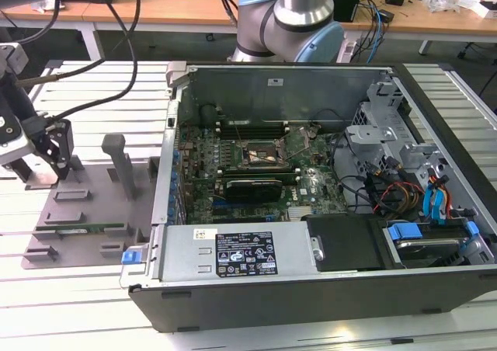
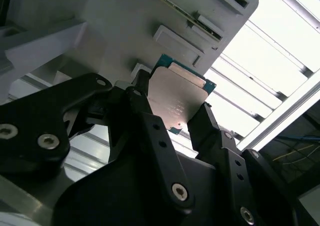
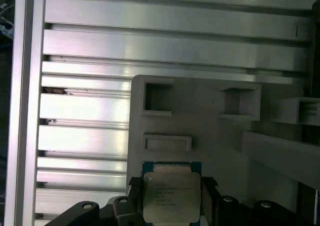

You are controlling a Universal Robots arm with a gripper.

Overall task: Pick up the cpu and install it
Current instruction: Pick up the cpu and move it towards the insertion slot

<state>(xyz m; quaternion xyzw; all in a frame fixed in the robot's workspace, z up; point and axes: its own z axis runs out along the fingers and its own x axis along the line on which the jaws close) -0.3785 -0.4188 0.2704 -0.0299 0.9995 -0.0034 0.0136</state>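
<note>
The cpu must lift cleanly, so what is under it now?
The grey fixture plate lies beneath the cpu, which the hand grips by two edges. The cpu covers its own seat, so contact there is hidden.

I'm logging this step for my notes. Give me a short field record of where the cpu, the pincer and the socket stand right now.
cpu: sits between the pincer's fingers, shiny metal top showing in both wrist views
pincer: shut on the cpu, over the grey fixture plate at the exterior view's left
cpu lifted off plate: cannot tell
socket: on the board inside the open computer case, well apart from the pincer
</note>
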